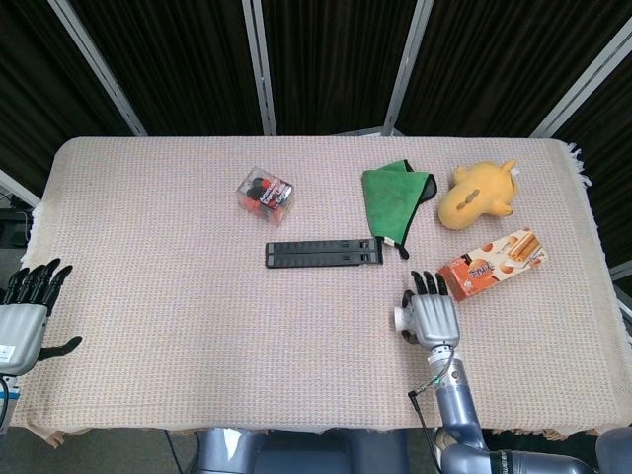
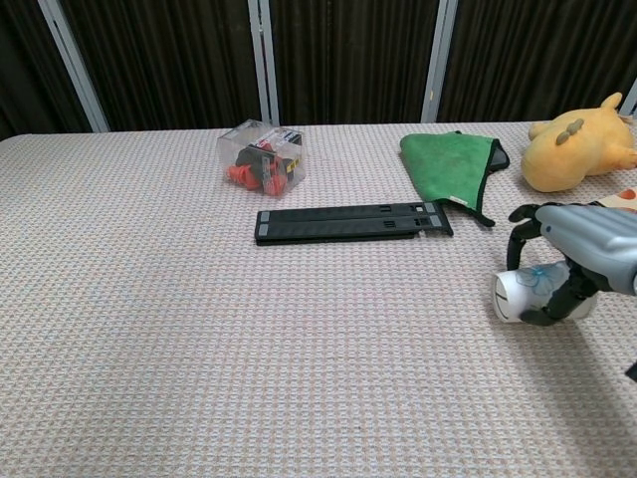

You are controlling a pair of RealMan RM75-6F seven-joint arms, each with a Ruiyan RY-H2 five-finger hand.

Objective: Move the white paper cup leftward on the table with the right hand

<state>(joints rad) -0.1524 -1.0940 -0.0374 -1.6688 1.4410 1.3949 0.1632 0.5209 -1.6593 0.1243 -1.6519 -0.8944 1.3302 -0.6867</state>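
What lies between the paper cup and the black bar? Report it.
Only bare tablecloth. In the chest view, nothing sits between the paper cup, under the right robot hand, and the black bar.

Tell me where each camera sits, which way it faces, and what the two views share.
Head view: mounted high, looking steeply down on the whole table; shows the left hand at the near-left edge and the right hand with its forearm over the white paper cup.
Chest view: mounted low at the near edge, looking across the table toward the dark curtains; only the right hand shows, wrapped around the cup lying on its side.
Shared: right hand, cup, green cloth, black bar, yellow plush.
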